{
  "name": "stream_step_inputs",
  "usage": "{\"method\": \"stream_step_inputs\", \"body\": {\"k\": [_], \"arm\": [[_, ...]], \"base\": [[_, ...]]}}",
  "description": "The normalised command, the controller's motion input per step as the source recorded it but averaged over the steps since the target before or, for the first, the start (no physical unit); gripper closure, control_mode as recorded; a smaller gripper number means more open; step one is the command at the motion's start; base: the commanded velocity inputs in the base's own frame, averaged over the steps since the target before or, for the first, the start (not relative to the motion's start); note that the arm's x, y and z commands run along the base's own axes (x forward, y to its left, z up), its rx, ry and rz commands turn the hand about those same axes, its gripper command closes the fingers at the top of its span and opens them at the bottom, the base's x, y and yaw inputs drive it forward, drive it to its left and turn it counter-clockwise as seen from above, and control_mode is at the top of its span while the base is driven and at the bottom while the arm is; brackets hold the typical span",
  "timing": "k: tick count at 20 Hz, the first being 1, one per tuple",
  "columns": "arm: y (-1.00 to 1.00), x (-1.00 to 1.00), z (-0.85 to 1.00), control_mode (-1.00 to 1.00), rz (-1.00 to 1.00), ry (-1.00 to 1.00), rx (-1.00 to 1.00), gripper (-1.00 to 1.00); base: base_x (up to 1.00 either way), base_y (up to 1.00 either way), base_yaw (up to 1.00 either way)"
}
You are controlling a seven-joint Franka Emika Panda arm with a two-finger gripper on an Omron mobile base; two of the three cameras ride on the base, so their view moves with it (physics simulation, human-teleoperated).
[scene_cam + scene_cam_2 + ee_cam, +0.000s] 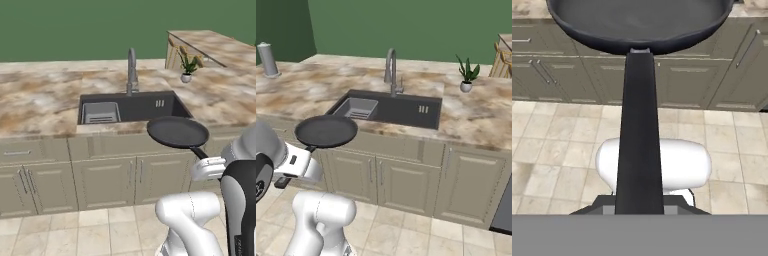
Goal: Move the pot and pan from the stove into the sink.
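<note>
Holding the pan (177, 132) by the middle of its long handle, the gripper (640, 207) is pretty much closed — jaws pinched in tight on that thin dark bar. In the hand view the handle runs straight up the middle from the finger tips to the black bowl at the top, with beige cabinet doors (692, 82) and tiled floor (557, 145) behind it.

From the left base view the pan sits level in the air, in front of the counter (45, 100), just off the sink's (150, 106) front right corner. It's over the cabinet fronts and not over the basin. The right base view shows the same thing from the other side: pan (326, 131) hanging off the sink's (406, 112) near corner, out past the counter (476, 117) edge, above the cabinets (401, 182).

The sink itself is a dark recessed rectangle with a grey slotted rack (100, 112) in one end and a tall grey faucet (131, 70) standing at the back edge. Nothing else sits in the basin besides that rack.

Other bits — a small potted plant (187, 64) on the counter beyond the sink, and a grey cylinder thing (267, 60) standing at the far end of the counter in the right base view. Can't tell what that one is.
</note>
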Motion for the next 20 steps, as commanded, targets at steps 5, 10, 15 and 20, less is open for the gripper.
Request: {"method": "stream_step_inputs", "body": {"k": [5,10,15,20], "arm": [[0.00,0.00,0.00,1.00,0.00,0.00,0.00,1.00],[0.00,0.00,0.00,1.00,0.00,0.00,0.00,1.00],[0.00,0.00,0.00,1.00,0.00,0.00,0.00,1.00],[0.00,0.00,0.00,1.00,0.00,0.00,0.00,1.00]], "base": [[0.54,0.15,-0.01],[0.54,0.14,-0.01],[0.47,-0.02,-0.03],[0.33,-0.29,-0.01]]}}
